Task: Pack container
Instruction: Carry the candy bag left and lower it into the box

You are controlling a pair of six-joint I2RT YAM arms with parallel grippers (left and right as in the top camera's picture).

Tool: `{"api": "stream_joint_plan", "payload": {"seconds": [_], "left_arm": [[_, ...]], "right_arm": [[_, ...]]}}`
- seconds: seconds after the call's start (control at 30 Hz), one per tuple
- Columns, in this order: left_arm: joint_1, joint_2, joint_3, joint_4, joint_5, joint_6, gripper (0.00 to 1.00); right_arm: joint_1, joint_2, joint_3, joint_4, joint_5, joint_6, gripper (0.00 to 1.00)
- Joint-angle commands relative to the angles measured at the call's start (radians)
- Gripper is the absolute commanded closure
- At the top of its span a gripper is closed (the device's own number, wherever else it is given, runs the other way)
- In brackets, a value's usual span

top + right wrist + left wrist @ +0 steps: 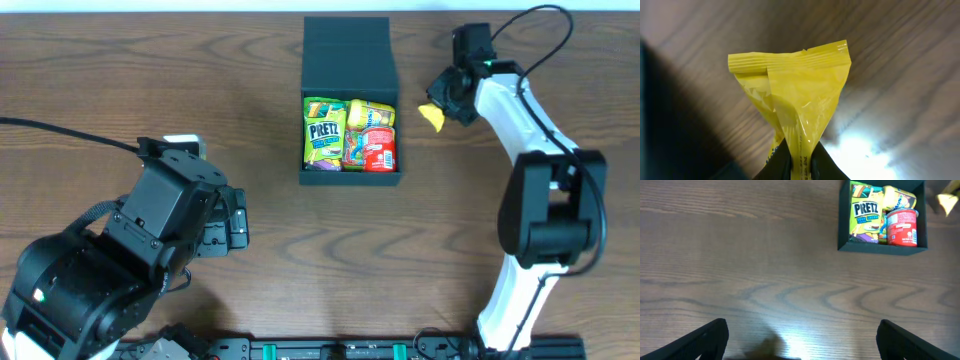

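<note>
The container, a dark square box with its lid folded back, sits at the top centre of the table and shows in the left wrist view too. Inside lie a green Pretz packet, a yellow can and a red can. My right gripper hangs just right of the box, shut on a small yellow packet that dangles above the wood. My left gripper is wide open over bare table at the lower left, its fingers holding nothing.
The left arm's bulky black body fills the lower-left corner. The right arm's white links run down the right side, with a cable looping at the top right. A black rail lines the front edge.
</note>
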Motion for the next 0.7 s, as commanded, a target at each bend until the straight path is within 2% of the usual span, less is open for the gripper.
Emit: {"api": "stream_joint_plan", "payload": {"seconds": [0.0, 0.33, 0.67], "left_arm": [[0.001, 0.0, 0.01, 0.0, 0.003, 0.01, 0.05], [0.001, 0.0, 0.01, 0.0, 0.003, 0.01, 0.05], [0.001, 0.0, 0.01, 0.0, 0.003, 0.01, 0.05]], "right_arm": [[0.012, -0.091, -0.006, -0.027, 0.021, -0.082, 0.88], [0.073, -0.249, -0.006, -0.182, 0.021, -0.183, 0.86], [0.275, -0.304, -0.006, -0.282, 0.021, -0.208, 0.85]]}}
